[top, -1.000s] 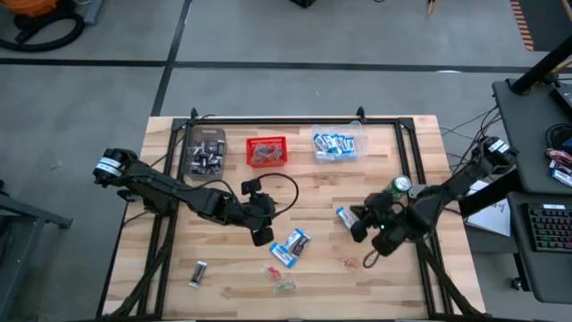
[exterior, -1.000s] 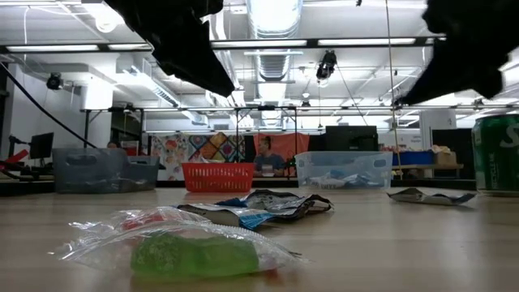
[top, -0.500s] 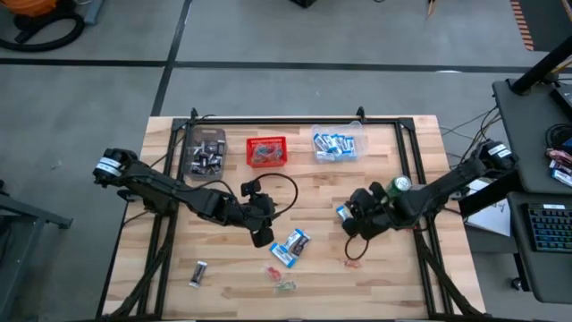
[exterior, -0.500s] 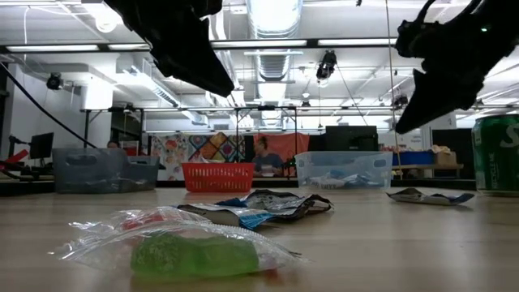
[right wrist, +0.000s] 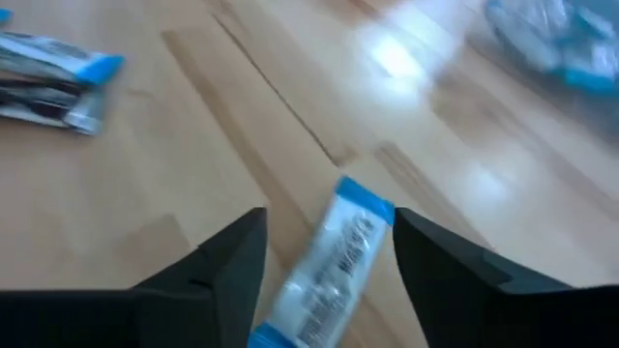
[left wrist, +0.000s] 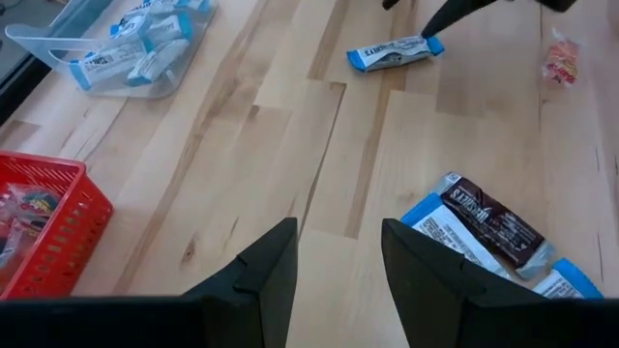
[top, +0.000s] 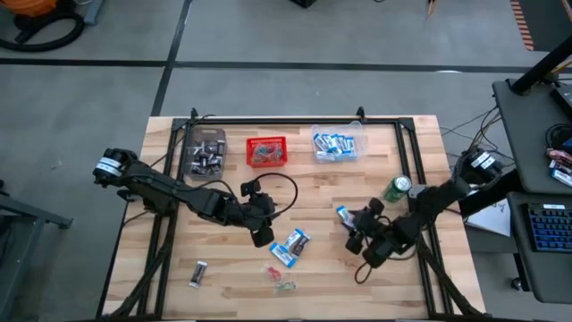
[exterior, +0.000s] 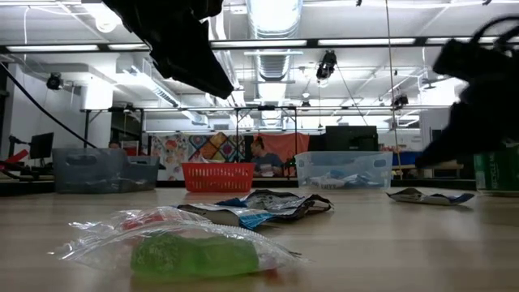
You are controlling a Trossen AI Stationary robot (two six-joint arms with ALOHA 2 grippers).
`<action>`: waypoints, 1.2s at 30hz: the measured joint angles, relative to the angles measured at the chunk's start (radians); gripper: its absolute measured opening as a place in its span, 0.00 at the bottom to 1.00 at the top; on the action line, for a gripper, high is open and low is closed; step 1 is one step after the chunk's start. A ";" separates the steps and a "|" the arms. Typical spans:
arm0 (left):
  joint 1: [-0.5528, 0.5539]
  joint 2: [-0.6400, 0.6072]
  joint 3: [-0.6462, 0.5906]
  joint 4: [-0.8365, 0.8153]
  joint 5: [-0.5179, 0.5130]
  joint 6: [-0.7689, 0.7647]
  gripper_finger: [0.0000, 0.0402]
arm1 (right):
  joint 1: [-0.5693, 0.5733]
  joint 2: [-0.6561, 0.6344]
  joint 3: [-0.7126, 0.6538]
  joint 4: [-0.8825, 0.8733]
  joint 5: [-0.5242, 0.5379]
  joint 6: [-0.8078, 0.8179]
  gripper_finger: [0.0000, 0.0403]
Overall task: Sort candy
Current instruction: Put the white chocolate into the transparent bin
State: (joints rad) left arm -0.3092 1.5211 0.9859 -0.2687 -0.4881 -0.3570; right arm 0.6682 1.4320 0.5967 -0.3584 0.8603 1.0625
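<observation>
The wooden table (top: 313,179) is carrying everything; along its far edge a clear bin of dark bars (top: 204,152), a red mesh basket (top: 266,151) and a clear bin of blue-and-white packets (top: 337,145) are standing in a row, and a green can (top: 396,187) is sitting near the right arm. The left gripper (top: 262,234) is hovering over bare wood near the table's middle, its fingers (left wrist: 266,271) standing apart and holding nothing; just beside it a small pile of blue-and-white packets and a dark brown bar (top: 291,246) is lying flat. The right gripper (top: 357,243) is hanging low over the right part of the table, its fingers (right wrist: 232,261) spread wide with nothing pinched; a single blue-and-white packet (right wrist: 338,256) is lying on the wood between them, and whether they are touching it I cannot tell. A lone dark bar (top: 198,273) is lying near the front left corner; tiny twist-wrapped pieces (top: 280,278), one green and one red, are lying by the front edge; a small red piece (left wrist: 561,60) is lying to the right of the pile.
</observation>
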 joint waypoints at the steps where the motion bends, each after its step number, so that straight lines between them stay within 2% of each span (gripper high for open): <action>1: 0.000 0.000 0.000 0.000 0.000 0.001 0.34 | 0.010 0.013 -0.014 0.004 0.005 0.038 0.54; 6: 0.000 0.000 0.000 0.004 -0.001 0.014 0.34 | 0.031 0.100 -0.078 0.086 0.014 0.174 0.60; 11: 0.000 0.000 -0.001 0.008 -0.001 0.010 0.34 | 0.031 0.211 -0.102 0.201 0.059 0.207 0.60; 15: 0.000 0.000 -0.001 0.010 -0.002 0.008 0.34 | 0.031 0.289 -0.097 0.255 0.073 0.229 0.52; 19: 0.000 0.000 -0.001 0.013 -0.002 0.007 0.34 | 0.031 0.317 -0.096 0.288 0.062 0.222 0.35; 24: 0.000 0.000 -0.001 0.015 -0.003 0.007 0.34 | 0.037 0.282 -0.094 0.301 0.062 0.159 0.12; 26: 0.000 0.000 -0.001 0.015 -0.003 0.007 0.34 | 0.038 0.256 -0.095 0.298 0.065 0.121 0.06; 32: -0.001 0.000 -0.001 0.015 -0.004 -0.001 0.34 | 0.035 0.126 -0.101 0.277 0.031 0.012 0.05; 36: -0.010 0.000 -0.001 0.009 -0.001 -0.004 0.34 | -0.023 -0.019 -0.097 0.279 0.051 -0.083 0.05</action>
State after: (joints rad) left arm -0.3191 1.5208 0.9848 -0.2597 -0.4895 -0.3610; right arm 0.6448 1.4134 0.4997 -0.0795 0.9113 0.9796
